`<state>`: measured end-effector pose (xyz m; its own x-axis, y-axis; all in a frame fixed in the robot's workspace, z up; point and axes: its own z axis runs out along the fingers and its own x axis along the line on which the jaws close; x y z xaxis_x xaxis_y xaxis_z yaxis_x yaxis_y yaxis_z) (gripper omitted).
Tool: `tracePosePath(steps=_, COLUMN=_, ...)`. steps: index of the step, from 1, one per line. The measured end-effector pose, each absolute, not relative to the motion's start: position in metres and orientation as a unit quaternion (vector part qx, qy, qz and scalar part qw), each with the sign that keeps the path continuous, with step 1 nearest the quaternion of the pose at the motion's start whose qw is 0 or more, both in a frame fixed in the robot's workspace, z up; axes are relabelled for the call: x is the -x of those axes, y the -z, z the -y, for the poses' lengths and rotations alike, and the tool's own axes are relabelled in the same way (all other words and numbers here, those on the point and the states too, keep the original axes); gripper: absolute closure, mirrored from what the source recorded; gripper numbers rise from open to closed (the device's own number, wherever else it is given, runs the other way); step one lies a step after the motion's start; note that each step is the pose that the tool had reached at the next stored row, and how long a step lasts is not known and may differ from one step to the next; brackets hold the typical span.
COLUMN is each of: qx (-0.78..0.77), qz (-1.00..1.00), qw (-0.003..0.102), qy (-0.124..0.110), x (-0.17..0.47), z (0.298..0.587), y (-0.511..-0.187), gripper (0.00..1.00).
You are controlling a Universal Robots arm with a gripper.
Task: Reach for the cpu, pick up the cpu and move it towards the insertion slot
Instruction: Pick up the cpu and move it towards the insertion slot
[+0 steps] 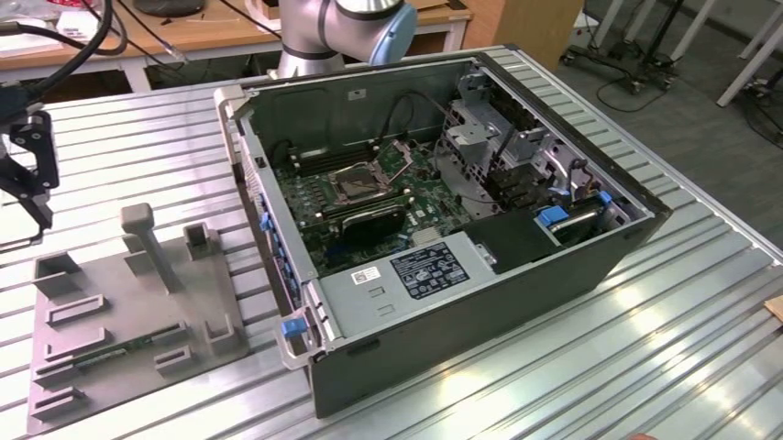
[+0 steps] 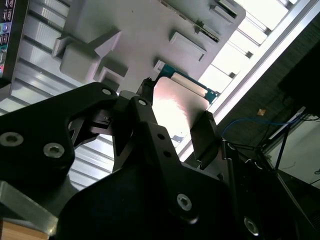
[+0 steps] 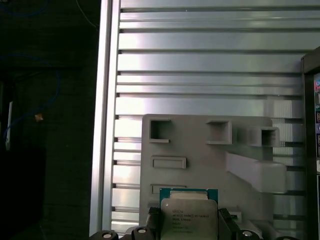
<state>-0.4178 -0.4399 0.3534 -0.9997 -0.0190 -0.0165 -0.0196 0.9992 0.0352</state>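
The cpu (image 3: 189, 216), a thin square chip with a pale metallic face and a green edge, sits between the black fingers (image 3: 152, 219) of my gripper (image 3: 189, 227), which is shut on it. In the second wrist view the cpu (image 2: 176, 102) is held above the grey fixture plate (image 2: 130, 30), clear of it. In the exterior view my gripper (image 1: 29, 183) hangs at the far left, above the table. The insertion slot (image 1: 363, 184), a metal-framed square socket with a dark centre, lies on the green board inside the open computer case, well to the exterior view's right of my gripper.
The grey fixture plate (image 1: 123, 321) with raised blocks, a tall post (image 1: 143, 240) and a green memory stick (image 1: 116, 351) lies on the ribbed metal table (image 1: 636, 348). The open case's walls (image 1: 490, 321) and a black cable surround the board. The arm's base (image 1: 330, 27) stands behind the case.
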Motion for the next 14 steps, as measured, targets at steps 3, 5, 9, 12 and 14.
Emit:
tracePosePath(steps=3, qx=0.010, qz=-1.000, qw=0.008, qy=-0.018, x=0.4149, z=0.4399, y=-0.3534, gripper=0.46)
tracePosePath(steps=5, qx=0.010, qz=-1.000, qw=0.008, qy=-0.018, x=0.4135, z=0.4399, y=-0.3534, gripper=0.46)
tracePosePath(steps=9, qx=0.010, qz=-1.000, qw=0.008, qy=-0.018, x=0.4113, z=0.4399, y=-0.3534, gripper=0.46)
tracePosePath(steps=12, qx=0.010, qz=-1.000, qw=0.008, qy=-0.018, x=0.4110, z=0.4399, y=-0.3534, gripper=0.46)
tracePosePath(steps=14, qx=0.010, qz=-1.000, qw=0.008, qy=-0.018, x=0.4109, z=0.4399, y=-0.3534, gripper=0.46)
